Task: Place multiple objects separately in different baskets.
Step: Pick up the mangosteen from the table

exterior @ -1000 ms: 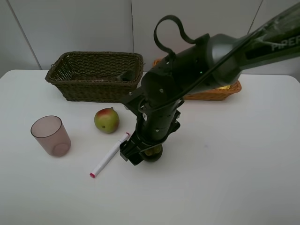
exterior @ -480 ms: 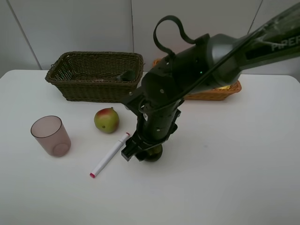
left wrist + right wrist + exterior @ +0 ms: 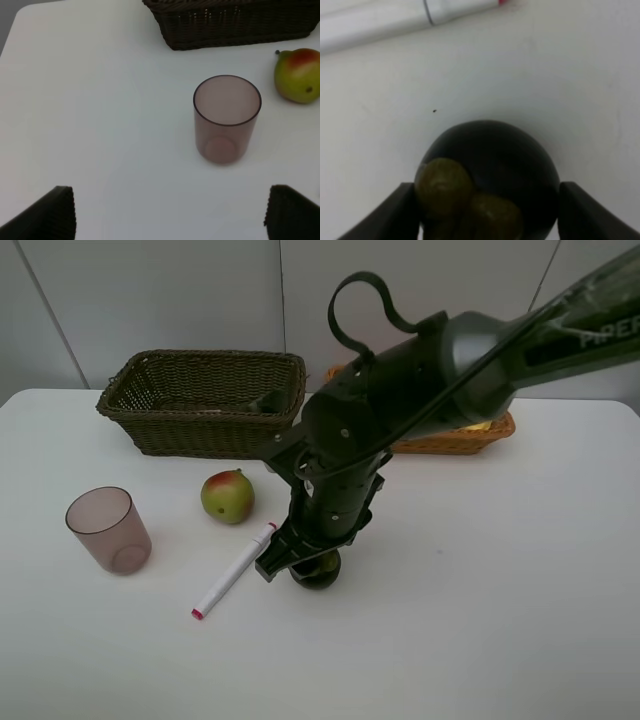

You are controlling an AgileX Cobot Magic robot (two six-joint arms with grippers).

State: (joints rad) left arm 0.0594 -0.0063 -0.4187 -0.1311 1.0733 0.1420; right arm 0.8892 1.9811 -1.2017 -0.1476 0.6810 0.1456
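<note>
Your right gripper [image 3: 487,215] is down on the table [image 3: 500,590] near its middle, jaws narrowed onto the dark round fruit [image 3: 320,572]. In the wrist view a finger [image 3: 402,212] sits against each side of it, green top toward the camera. The fruit rests on the tabletop. The white marker [image 3: 235,569] lies just beside it on the side toward the left edge, slantwise, red end toward the front edge, not touching fruit or gripper. The green-red mango [image 3: 228,496] sits behind the marker, toward the back edge. The translucent mauve cup [image 3: 227,117] stands upright near the left edge, well apart from the mango. Your left gripper [image 3: 172,215] hangs over bare table in front of the cup, jaws spread wide, holding nothing. The dark olive-brown basket [image 3: 200,430] stands at the back edge, left of centre, with something dark at its right end that you cannot identify. The orange-tan basket [image 3: 470,442] is at the back edge too, mostly hidden behind the right arm, with a bit of yellow showing inside.
</note>
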